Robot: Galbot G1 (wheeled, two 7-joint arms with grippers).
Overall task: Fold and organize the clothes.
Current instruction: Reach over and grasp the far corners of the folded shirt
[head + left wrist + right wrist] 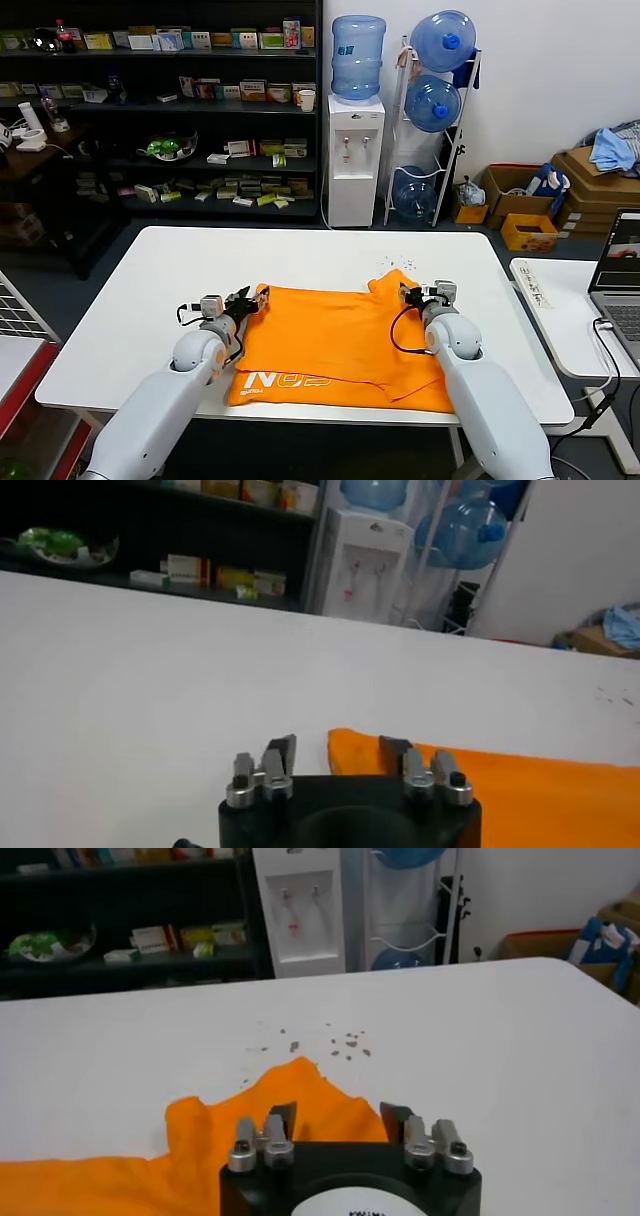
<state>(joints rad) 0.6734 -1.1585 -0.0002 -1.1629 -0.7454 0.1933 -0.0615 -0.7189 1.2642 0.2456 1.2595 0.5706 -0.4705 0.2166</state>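
Your orange T-shirt (335, 345) lies partly folded on the white table (150, 290), lettering up; left gripper (255, 297) and right gripper (408, 292) both gape wide at its far corners.

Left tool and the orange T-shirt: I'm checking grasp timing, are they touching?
Cannot tell. In the left wrist view the left tool is open around the orange T-shirt corner, but contact isn't plain; the head view doesn't settle it either.
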